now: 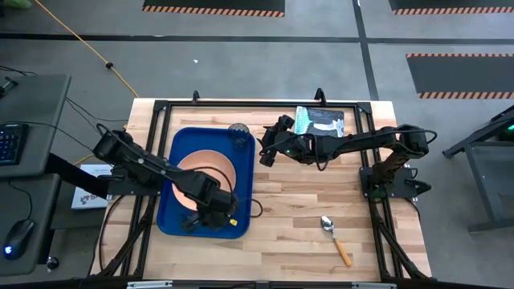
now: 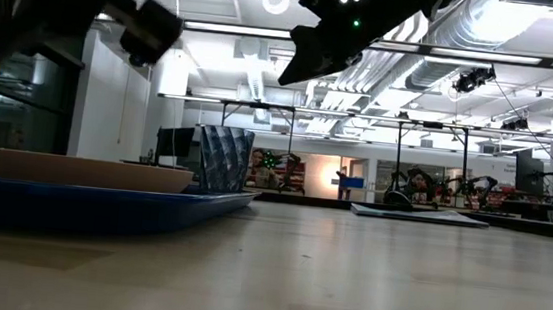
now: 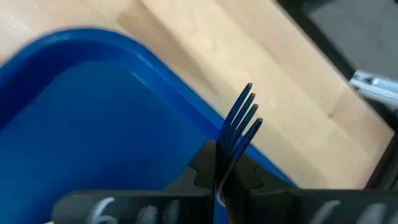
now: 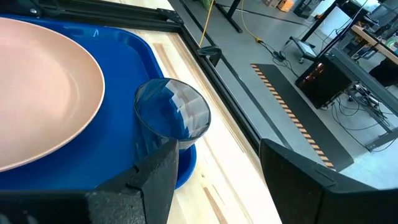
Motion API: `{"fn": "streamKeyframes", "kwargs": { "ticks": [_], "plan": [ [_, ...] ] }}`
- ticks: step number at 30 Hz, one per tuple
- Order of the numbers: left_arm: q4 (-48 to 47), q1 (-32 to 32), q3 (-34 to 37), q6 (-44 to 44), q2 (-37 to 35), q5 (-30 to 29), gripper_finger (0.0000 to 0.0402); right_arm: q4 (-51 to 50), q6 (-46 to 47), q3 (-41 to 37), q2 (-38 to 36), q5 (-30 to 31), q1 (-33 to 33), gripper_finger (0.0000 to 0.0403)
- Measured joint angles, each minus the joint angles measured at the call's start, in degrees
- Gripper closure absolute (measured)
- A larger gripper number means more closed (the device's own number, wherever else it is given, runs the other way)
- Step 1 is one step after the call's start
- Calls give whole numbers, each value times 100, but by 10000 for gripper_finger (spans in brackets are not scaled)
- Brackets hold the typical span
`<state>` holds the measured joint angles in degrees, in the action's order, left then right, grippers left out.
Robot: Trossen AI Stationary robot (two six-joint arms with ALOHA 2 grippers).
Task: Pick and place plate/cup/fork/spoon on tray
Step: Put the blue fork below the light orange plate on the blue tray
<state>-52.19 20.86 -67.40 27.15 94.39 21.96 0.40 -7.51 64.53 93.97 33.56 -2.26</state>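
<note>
The bench (image 1: 305, 209) is pale wood, and on its 9 o'clock half lies the tray (image 1: 178, 144), long side running from 12 to 6 o'clock. The plate (image 1: 210, 160) rests flat inside the tray and fills most of its width, with the left arm crossing over its 6 o'clock part. A flat teal-and-black packet (image 1: 320, 122) lies on the bench at the 12 o'clock edge, well apart from the tray, toward 1 o'clock. The cup (image 1: 238, 131) stands upright in the tray's corner at about 1 o'clock of the plate, just beside the plate's rim; the right wrist view shows it inside the tray's rim. The spoon (image 1: 336, 240) lies alone on the bare bench toward 5 o'clock, bowl pointing to 11 o'clock, handle to 5 o'clock, well apart from the tray. The left claw (image 1: 217, 215) hovers over the tray's edge at about 6 o'clock of the plate, pinched narrow on the fork (image 3: 239, 127), whose tines jut out past the fingers above the tray's edge. The right claw (image 1: 267, 154) hangs above the bench just beside the tray's 3 o'clock edge, near the cup, its fingers partly open and holding nothing.
</note>
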Motion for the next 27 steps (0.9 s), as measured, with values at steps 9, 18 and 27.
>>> {"fn": "streamKeyframes", "kwargs": {
  "ticks": [9, 18, 27],
  "plan": [
    [-54, -160, 2, 127, 657, 23, 401, -9, 3, 0, 0, 0, 0, 187],
    [32, -458, 6, 429, 977, -7, 400, -4, 7, 0, 0, 0, 0, 187],
    [261, -634, 7, 230, 1178, -209, 375, 2, 120, 0, 0, -151, -2, 187]
  ]
}}
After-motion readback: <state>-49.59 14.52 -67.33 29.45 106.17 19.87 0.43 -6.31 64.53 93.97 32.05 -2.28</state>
